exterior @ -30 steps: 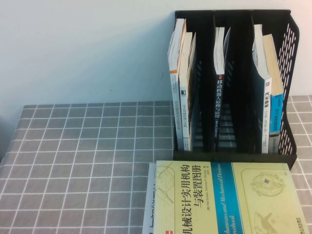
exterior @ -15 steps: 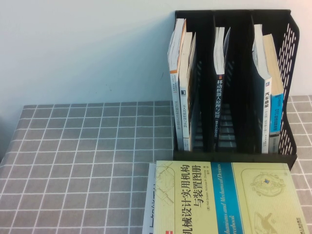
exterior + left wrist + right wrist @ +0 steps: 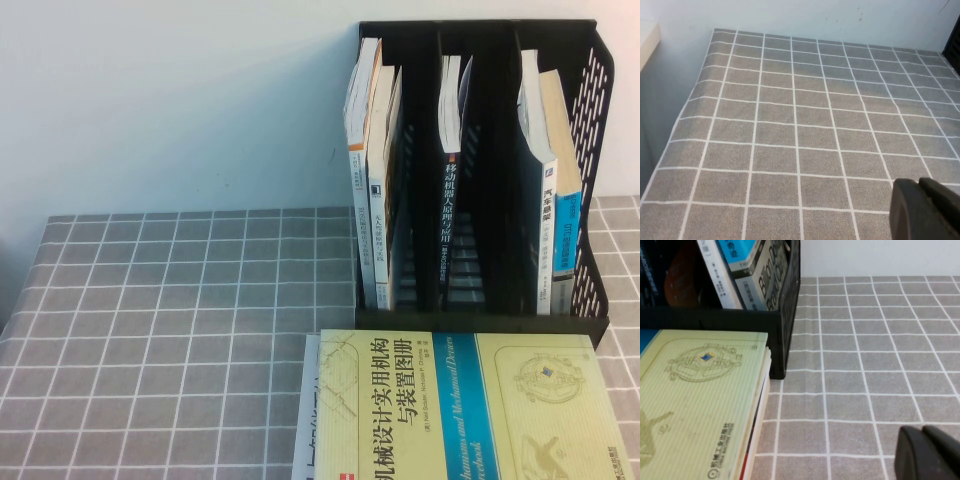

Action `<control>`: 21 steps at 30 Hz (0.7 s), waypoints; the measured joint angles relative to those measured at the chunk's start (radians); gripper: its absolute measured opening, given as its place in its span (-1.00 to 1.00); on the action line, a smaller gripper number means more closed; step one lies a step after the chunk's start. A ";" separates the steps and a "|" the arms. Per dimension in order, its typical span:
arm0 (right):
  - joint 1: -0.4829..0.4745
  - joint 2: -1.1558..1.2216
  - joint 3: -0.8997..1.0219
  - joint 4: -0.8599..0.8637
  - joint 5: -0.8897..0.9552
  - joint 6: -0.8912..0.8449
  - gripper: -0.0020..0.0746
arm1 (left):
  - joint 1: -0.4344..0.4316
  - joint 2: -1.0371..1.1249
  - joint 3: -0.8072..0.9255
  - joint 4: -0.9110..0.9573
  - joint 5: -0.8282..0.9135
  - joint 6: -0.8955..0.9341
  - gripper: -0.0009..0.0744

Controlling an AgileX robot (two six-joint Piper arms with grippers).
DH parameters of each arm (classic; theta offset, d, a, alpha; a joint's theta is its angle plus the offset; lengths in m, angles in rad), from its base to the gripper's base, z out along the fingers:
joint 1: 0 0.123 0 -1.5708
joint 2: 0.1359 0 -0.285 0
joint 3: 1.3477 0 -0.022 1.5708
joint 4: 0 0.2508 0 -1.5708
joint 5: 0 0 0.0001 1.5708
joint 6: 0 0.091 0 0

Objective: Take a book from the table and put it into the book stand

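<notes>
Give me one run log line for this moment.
book: flat on table, before book stand | left claw: shut, over bare cloth | right claw: shut, beside book | grasp: not begun

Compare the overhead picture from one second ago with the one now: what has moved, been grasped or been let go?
Nothing has visibly changed. The book still lies flat on the table in front of the book stand. Neither arm shows in the high view; the left hand and the right hand hover over the cloth, holding nothing.
</notes>
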 joint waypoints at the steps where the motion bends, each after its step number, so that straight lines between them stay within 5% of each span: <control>1: 0.000 0.000 0.000 0.000 0.000 0.000 -0.96 | 0.000 0.000 0.000 0.000 0.000 0.000 -0.98; 13: 0.000 0.000 0.004 -0.015 -0.039 0.000 -0.96 | 0.000 0.000 0.002 0.098 -0.043 0.010 -0.98; 21: 0.000 0.000 0.008 -0.019 -0.488 -0.009 -0.96 | 0.000 0.000 0.003 0.063 -0.386 0.000 -0.98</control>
